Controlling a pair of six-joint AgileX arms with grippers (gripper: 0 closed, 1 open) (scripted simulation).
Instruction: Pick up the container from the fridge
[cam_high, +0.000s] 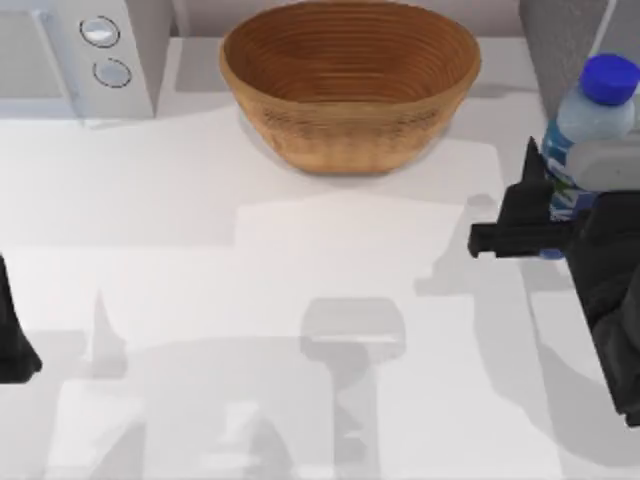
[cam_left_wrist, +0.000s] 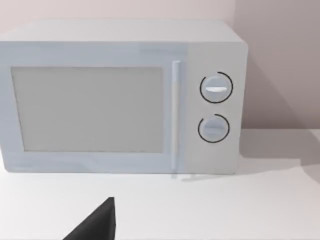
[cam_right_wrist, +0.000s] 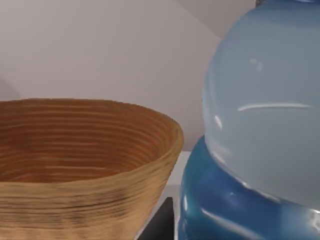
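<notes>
Right gripper (cam_high: 545, 215) at the container (cam_high: 590, 135), 3 o'clock edge of the table (cam_high: 300, 300); jaws look clamped around its labelled lower body.

Container upright, blue cap (cam_high: 610, 78) up, in front of the dark-grey fridge (cam_high: 560, 40) corner at 1 o'clock, well right of the woven basket (cam_high: 350, 85). Judging by looks: light, clear thin plastic, smooth and likely slippery, may flex under squeeze; the label band or waist is the safest hold, not the cap. Right wrist view is pressed close to the bottle wall (cam_right_wrist: 260, 125), basket beside it. Bottle base hidden by the arm; fingertip contact not visible. Left gripper (cam_high: 15, 340) parked at 9 o'clock facing the white microwave (cam_left_wrist: 120, 95); its jaws can't be told.
</notes>
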